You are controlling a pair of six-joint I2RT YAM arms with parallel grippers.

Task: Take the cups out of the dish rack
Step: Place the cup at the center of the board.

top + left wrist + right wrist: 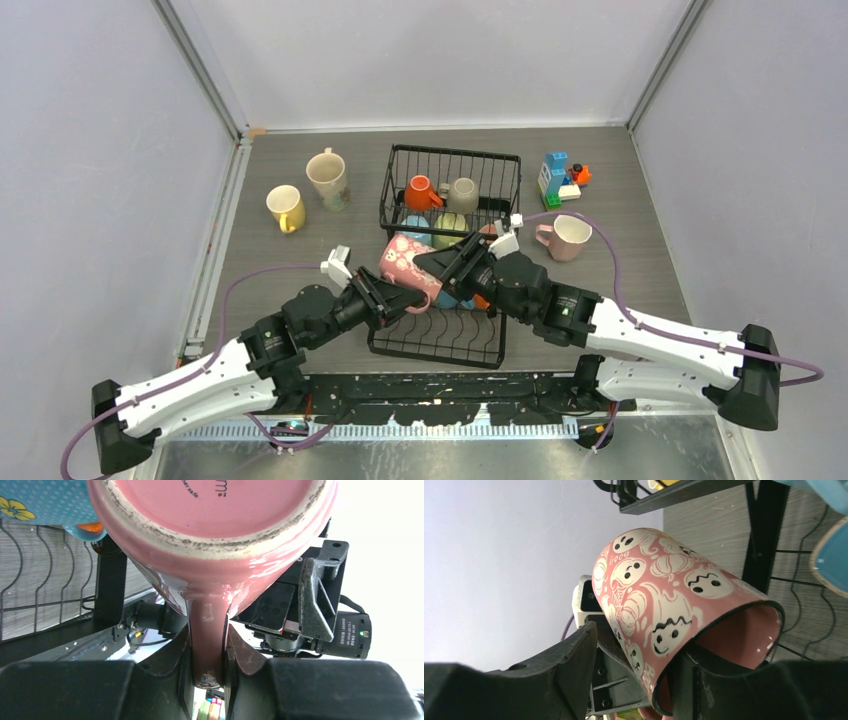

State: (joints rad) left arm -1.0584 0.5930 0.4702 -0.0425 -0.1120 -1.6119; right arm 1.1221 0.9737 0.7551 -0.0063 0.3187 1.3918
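A pink ghost-print mug [405, 262] hangs tilted over the black wire dish rack [440, 345], between both grippers. My left gripper [402, 298] is shut on its handle; in the left wrist view the fingers [207, 642] pinch the handle [207, 625] under the mug's base [215, 510]. My right gripper [442, 264] is open and straddles the mug's rim [724, 630]: one finger [569, 665] stands clear outside the wall, the other [709, 685] is inside the mouth. Orange [421, 192], grey-beige [462, 193], light blue [413, 227] and pale green [449, 228] cups sit in the rack's basket.
A yellow cup [285, 207] and a cream cup [327, 177] stand on the table left of the rack, a pink cup [566, 237] right of it. A toy-block figure [560, 178] is at the back right. A blue dotted mug [45, 500] lies on the rack tray.
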